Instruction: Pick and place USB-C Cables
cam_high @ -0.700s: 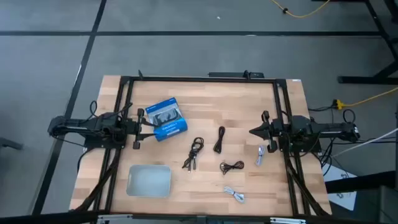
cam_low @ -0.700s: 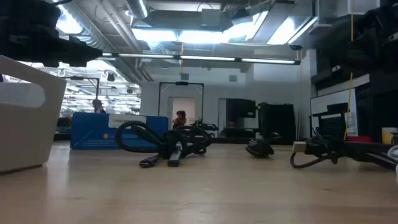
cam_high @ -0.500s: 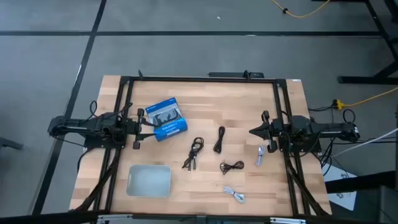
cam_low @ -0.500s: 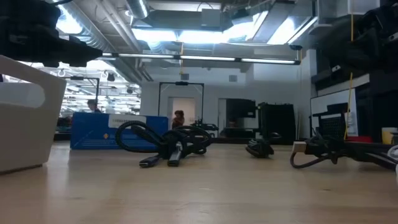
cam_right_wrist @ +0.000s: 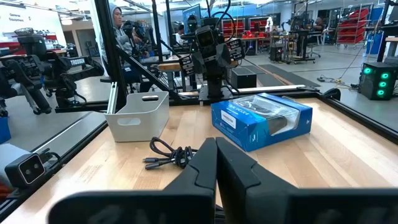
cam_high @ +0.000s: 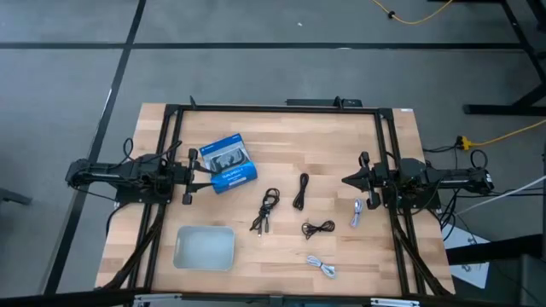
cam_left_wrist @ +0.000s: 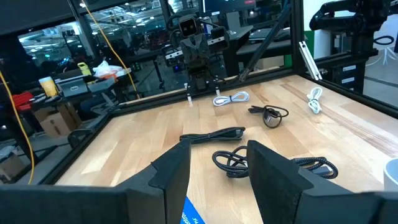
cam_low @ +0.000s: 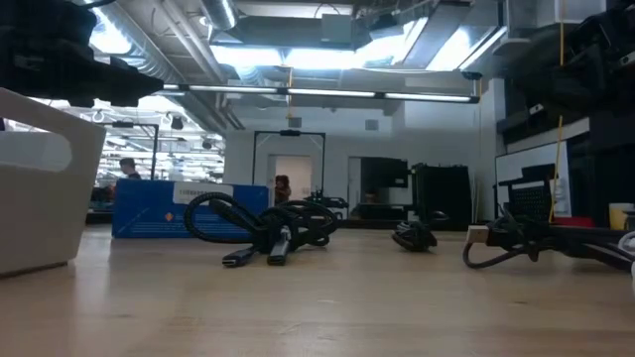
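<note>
Five cable bundles lie on the wooden table between my two arms. In the high view, black ones sit at mid table (cam_high: 269, 207), just right of it (cam_high: 301, 191) and nearer the front (cam_high: 317, 228). A white one (cam_high: 357, 211) lies below my right gripper, and another (cam_high: 322, 266) rests near the front edge. My left gripper (cam_high: 198, 170) hovers open at the table's left, beside the blue box. Its wrist view looks over the cables (cam_left_wrist: 233, 160). My right gripper (cam_high: 345, 181) hovers shut at the table's right, its fingers (cam_right_wrist: 205, 168) together.
A blue retail box (cam_high: 229, 162) lies flat at the left rear, next to my left gripper. A white bin (cam_high: 205, 247) stands at the front left. A black frame (cam_high: 281, 108) runs along the table's far edge and sides. Bare wood lies between the cables.
</note>
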Controlling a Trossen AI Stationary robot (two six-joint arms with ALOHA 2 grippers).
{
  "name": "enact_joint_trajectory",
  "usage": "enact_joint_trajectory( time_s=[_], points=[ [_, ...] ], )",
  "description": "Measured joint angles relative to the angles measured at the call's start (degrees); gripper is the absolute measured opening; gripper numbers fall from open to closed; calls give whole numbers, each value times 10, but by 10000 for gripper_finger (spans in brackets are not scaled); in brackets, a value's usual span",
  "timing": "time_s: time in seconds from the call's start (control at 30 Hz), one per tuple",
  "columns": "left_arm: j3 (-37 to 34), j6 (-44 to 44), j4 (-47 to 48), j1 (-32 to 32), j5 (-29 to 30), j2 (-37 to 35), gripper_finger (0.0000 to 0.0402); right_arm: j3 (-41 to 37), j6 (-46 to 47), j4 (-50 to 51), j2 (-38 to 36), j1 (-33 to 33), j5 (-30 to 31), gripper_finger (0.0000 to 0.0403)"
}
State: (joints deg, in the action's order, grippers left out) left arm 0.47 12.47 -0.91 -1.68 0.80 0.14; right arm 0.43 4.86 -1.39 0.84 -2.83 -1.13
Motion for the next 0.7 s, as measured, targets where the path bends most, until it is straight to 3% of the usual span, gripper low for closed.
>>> enact_joint_trajectory(
  time_s=[0.53,0.7],
  points=[
    [0,0,0,0,0,0,151,0,0,0,0,0,0,8],
    [0,-3,-2,0,23,0,151,0,0,0,0,0,0,8]
  ],
)
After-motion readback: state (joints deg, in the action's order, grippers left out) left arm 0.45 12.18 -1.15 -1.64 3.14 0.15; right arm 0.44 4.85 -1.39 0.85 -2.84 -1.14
